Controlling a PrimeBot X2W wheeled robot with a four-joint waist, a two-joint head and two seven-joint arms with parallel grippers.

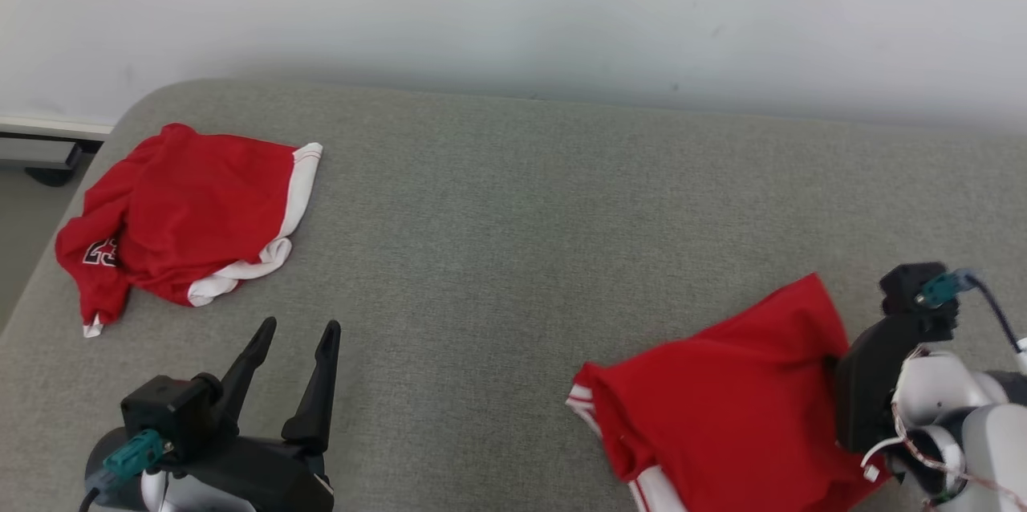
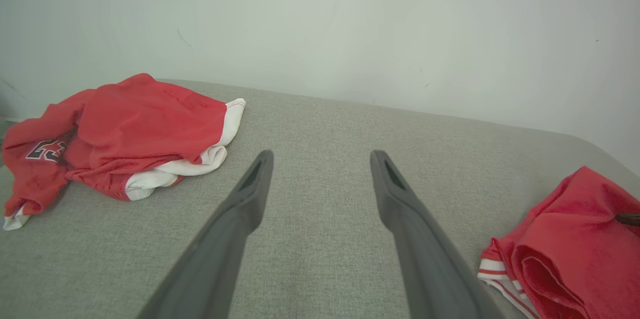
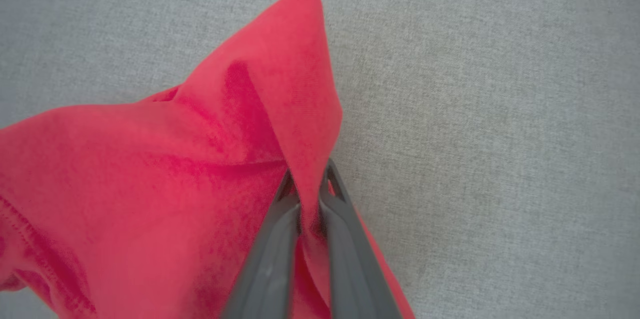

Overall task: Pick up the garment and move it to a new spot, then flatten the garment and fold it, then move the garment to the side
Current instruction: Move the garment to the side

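The garment (image 1: 722,408) is bright red, made of a soft, matte knit with a faint nap. It lies bunched at about 4 o'clock in the head view, on the near right part of the bench (image 1: 513,215). Its cloth is heaped in loose, rounded folds. At its 8 o'clock edge there is a ribbed band striped in white and red. One corner is drawn up into a pointed peak towards 1 o'clock. In the right wrist view this peak is a smooth triangular flap with a crease running down it.

The right tool (image 3: 307,179) is clamped on the garment. Its two slim, dark grey fingers are pressed together with a thin fold of red cloth pinched between their tips, at the base of the peak.

The left tool (image 1: 299,326) sits at 7 o'clock in the head view with its tapered black fingers spread apart. It holds nothing and hangs over bare bench.

A second garment (image 1: 184,215) lies crumpled at 9 o'clock, well apart from the first. It is also red, with broad white trim and dark numerals on one fold.

The bench has a grey cover of fine woven cloth and a rounded far-left corner. Behind it, at 12 o'clock, is a plain pale wall (image 1: 513,6).
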